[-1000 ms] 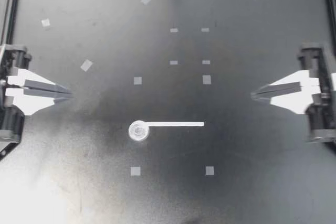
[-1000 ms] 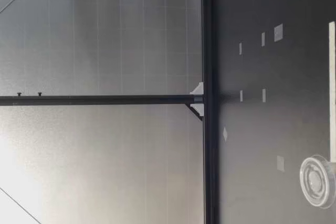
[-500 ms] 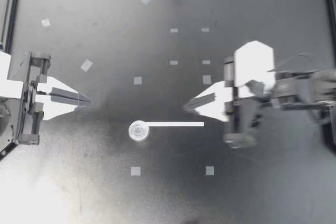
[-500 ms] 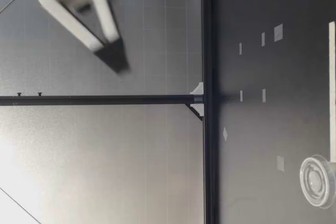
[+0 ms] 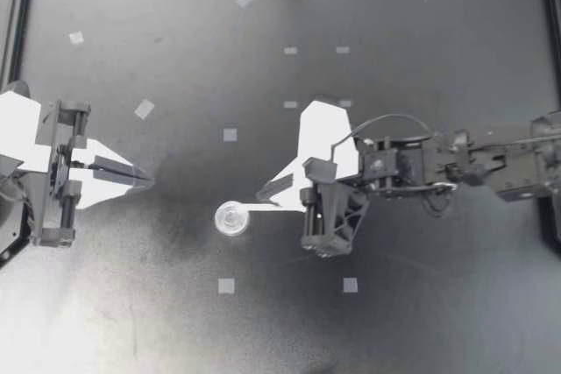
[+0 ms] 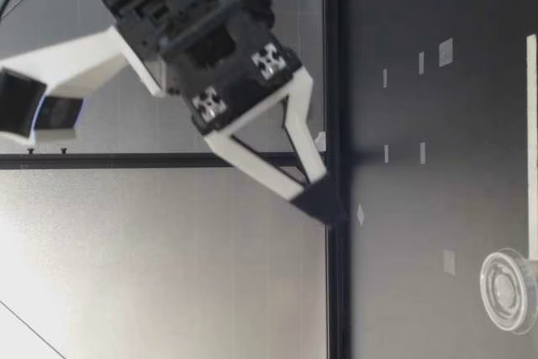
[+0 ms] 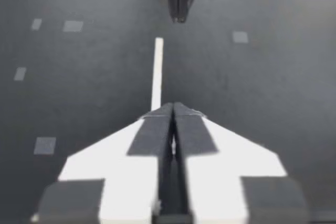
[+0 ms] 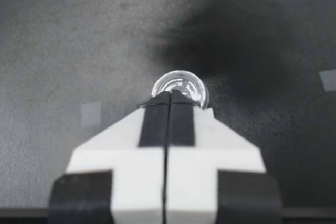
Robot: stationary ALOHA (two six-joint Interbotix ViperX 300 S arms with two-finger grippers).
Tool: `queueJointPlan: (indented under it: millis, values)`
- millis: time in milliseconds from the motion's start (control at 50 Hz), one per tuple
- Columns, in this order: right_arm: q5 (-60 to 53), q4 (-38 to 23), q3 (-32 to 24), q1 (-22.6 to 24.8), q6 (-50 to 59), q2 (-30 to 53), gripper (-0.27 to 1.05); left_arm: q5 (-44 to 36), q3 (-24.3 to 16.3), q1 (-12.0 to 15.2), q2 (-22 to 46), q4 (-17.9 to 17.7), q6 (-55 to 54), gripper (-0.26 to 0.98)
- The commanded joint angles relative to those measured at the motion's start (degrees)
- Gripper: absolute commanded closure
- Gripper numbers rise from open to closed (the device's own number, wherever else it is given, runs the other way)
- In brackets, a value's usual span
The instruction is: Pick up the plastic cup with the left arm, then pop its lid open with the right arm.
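Note:
A small clear round lid (image 5: 232,217) lies on the black table at the end of a white strip (image 5: 272,207). My right gripper (image 5: 260,194) is shut and empty, hanging just beside the lid, with its arm covering the strip's other end. In the right wrist view the lid (image 8: 181,86) shows just ahead of the closed fingertips (image 8: 169,94). My left gripper (image 5: 151,180) is near the table's left side, pointing at the lid, fingers together and empty. Its wrist view shows the strip (image 7: 156,72) ahead and my right gripper (image 7: 179,17) facing it. In the low view a gripper (image 6: 332,208) hangs above the table, with the lid (image 6: 508,289) nearer the camera.
Small grey tape squares dot the black table (image 5: 438,321), among them two (image 5: 226,285) (image 5: 350,285) near the front and one (image 5: 145,109) at the left. A black frame rail (image 5: 16,15) borders the table.
My right arm has swung in from the right edge to the middle, its tip now beside the lid and over the strip. My left gripper has moved slightly inward.

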Motion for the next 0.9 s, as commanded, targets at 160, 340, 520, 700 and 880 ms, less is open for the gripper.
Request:
queueJointPlan:
  millis: [160,340,520,700,880]
  values:
    - [-0.2,0.0,-3.9,0.9,0.0,2.8,0.82,-3.3,1.2,-0.1,0.1,-0.1,-0.3,0.2]
    - [-0.2,-0.1,-4.8,0.9,0.0,4.5,0.82,-6.8,3.5,-0.1,0.6,-0.1,-0.4,0.19]
    - [-0.2,0.0,-5.8,0.9,0.0,6.0,0.82,-7.2,3.0,-0.1,3.9,-0.1,-0.5,0.13]
    - [-0.2,-0.1,-6.8,0.9,0.0,7.6,0.82,-8.5,1.8,-0.2,8.8,-0.1,-0.6,0.06]
    - [-0.2,-0.1,-7.2,0.9,0.0,8.7,0.82,-11.3,0.8,-0.2,14.4,-0.1,-1.8,0.05]
